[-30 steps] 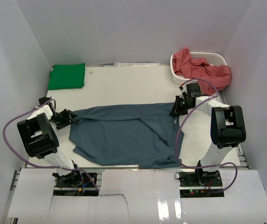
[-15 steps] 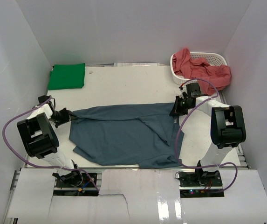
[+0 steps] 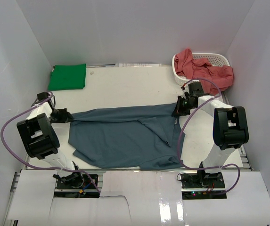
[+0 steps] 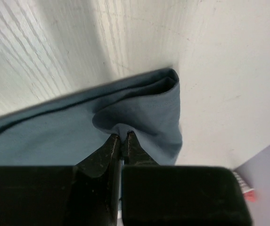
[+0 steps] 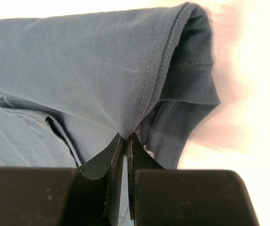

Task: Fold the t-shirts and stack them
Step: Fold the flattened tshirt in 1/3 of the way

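Note:
The slate blue t-shirt (image 3: pixel 125 134) lies spread across the middle of the table, its far edge pulled taut between the two grippers. My left gripper (image 3: pixel 68 117) is shut on its left end; the left wrist view shows the jaws pinching a fold of blue cloth (image 4: pixel 139 108). My right gripper (image 3: pixel 176 112) is shut on its right end, pinching cloth by a stitched hem (image 5: pixel 149 89). A folded bright green t-shirt (image 3: pixel 68 76) lies at the far left. Salmon red t-shirts (image 3: pixel 203 70) hang out of the basket.
A white perforated basket (image 3: pixel 219 58) stands at the far right corner. White walls close in the table on the left, back and right. Purple cables loop from both arms over the table's sides.
My left gripper has moved left and slightly away, pulling the blue t-shirt's far edge straighter and tauter. The right gripper has stayed almost still.

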Available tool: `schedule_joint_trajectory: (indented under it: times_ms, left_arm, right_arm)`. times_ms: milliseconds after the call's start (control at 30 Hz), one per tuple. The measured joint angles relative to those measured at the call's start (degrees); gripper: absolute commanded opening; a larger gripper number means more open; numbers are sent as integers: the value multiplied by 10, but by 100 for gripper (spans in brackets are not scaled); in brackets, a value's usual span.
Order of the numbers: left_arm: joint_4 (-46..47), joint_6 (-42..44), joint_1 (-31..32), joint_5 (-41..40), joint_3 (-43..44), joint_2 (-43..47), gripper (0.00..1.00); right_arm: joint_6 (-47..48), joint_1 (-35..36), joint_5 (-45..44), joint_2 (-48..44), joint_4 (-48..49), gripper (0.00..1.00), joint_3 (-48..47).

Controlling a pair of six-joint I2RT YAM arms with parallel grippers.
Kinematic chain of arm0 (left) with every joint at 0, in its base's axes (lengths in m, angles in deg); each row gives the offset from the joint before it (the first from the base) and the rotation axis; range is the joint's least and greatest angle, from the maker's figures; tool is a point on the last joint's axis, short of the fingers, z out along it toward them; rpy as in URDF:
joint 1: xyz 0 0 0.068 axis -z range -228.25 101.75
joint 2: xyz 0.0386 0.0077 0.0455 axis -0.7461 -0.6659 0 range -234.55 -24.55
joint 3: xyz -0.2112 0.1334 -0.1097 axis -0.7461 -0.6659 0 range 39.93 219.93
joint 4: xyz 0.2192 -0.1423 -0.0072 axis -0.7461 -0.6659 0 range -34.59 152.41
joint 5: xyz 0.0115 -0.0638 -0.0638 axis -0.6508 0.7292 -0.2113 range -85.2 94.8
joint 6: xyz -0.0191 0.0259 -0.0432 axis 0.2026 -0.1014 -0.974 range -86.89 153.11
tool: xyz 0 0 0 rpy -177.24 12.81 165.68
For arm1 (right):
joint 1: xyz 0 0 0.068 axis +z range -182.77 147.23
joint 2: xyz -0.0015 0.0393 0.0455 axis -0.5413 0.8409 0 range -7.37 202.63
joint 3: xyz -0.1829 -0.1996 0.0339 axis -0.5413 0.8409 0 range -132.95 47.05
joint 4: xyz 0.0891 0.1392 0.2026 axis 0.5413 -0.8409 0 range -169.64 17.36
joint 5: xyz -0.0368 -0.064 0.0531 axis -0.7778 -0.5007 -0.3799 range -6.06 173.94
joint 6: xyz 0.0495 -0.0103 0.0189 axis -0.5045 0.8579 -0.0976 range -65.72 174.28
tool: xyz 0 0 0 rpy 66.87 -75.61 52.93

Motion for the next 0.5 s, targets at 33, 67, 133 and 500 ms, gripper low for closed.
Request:
schedule_joint_trajectory:
  times_ms: [33, 67, 133, 500]
  left_arm:
    - [0, 16, 0, -4, 0, -2, 0]
    - [2, 31, 0, -7, 0, -4, 0]
    - [3, 62, 1, -17, 0, -7, 0]
    - [20, 161, 90, -152, 0, -8, 0]
  right_arm:
    - [1, 0, 0, 0, -4, 8, -5]
    - [2, 0, 0, 0, -7, 8, -10]
    - [4, 0, 0, 0, -14, 8, -18]
    - [11, 0, -13, 22, -45, 8, -35]
